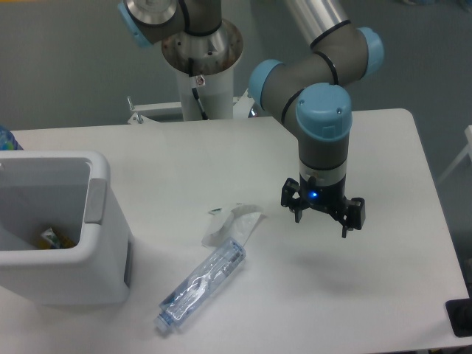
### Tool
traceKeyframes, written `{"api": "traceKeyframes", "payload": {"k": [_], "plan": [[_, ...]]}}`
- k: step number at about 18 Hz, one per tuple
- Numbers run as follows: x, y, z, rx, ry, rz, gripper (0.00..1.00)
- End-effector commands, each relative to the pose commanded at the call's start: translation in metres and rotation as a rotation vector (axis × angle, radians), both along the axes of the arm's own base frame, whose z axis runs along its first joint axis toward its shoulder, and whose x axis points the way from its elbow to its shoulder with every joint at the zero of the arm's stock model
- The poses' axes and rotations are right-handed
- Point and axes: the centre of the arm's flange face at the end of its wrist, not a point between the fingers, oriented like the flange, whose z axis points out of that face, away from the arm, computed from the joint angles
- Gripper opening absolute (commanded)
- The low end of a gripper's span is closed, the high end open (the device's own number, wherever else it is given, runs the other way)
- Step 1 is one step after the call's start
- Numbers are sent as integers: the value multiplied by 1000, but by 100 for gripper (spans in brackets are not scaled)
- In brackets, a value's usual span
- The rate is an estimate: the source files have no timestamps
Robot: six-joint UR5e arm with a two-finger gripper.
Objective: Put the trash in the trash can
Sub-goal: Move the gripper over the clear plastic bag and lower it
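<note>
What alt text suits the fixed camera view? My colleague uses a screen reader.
A robot gripper hovers empty above a white table, right of a crumpled wrapper and crushed bottle. A white trash can stands at left.

A white table stood on a grey floor. A black object sat at its right corner.

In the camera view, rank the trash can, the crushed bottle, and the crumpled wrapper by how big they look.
1. Trash can, by far the largest, though it also sits nearest the camera.
2. Crushed bottle, long and narrow.
3. Crumpled wrapper, smallest, touching the bottle's upper end.
</note>
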Motion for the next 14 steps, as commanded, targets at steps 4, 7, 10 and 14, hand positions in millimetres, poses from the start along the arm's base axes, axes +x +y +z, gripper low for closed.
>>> {"api": "traceKeyframes", "payload": {"k": [4, 7, 10, 14], "plan": [[6, 4, -3, 0, -3, -5, 100], [22, 3, -16, -11, -26, -10, 100], [45, -3, -37, -23, -55, -19, 100], [79, -8, -63, -55, -86, -44, 100]]}}
